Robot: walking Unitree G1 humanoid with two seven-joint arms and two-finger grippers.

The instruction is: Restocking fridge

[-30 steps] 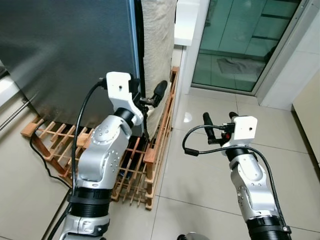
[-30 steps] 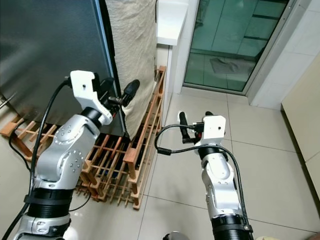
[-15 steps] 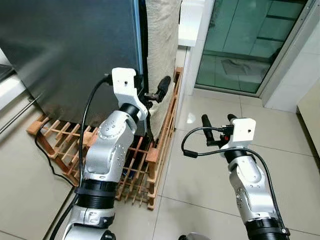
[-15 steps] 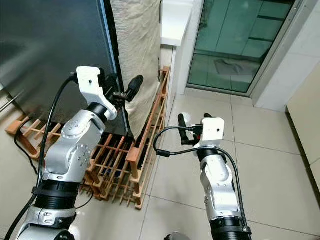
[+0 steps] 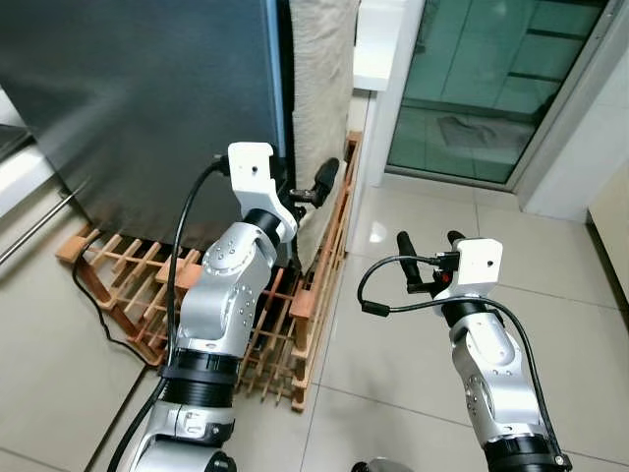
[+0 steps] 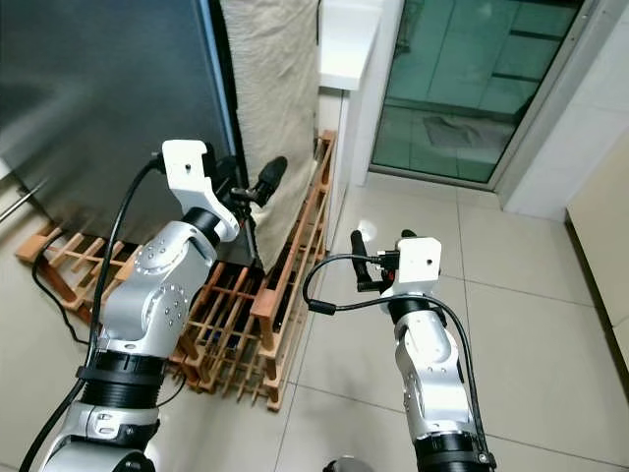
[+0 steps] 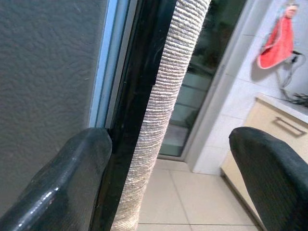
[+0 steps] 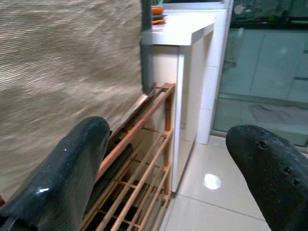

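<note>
The fridge's dark grey door (image 5: 138, 98) fills the upper left, and a beige cloth (image 5: 319, 88) hangs over the fridge's side. My left gripper (image 5: 303, 187) is raised to the door's right edge and is open. In the left wrist view one finger (image 7: 72, 168) rests against the door edge beside the black gap, and the cloth (image 7: 168, 96) runs between the two fingers. My right gripper (image 5: 428, 241) hangs open over the tiled floor to the right of the fridge, holding nothing. In the right wrist view it (image 8: 168, 159) faces the cloth and the rack.
A low wooden rack (image 5: 128, 285) lies on the floor under and around the fridge's base, with a black cable (image 5: 93, 315) beside it. A white counter (image 5: 378, 39) stands behind the fridge. A green glass door (image 5: 491, 79) is at the back right, above open tiled floor (image 5: 393, 344).
The whole picture has shifted slightly, so the camera has moved. My left gripper has stayed at the fridge door's edge, a little closer to it. The right arm holds about the same pose.
</note>
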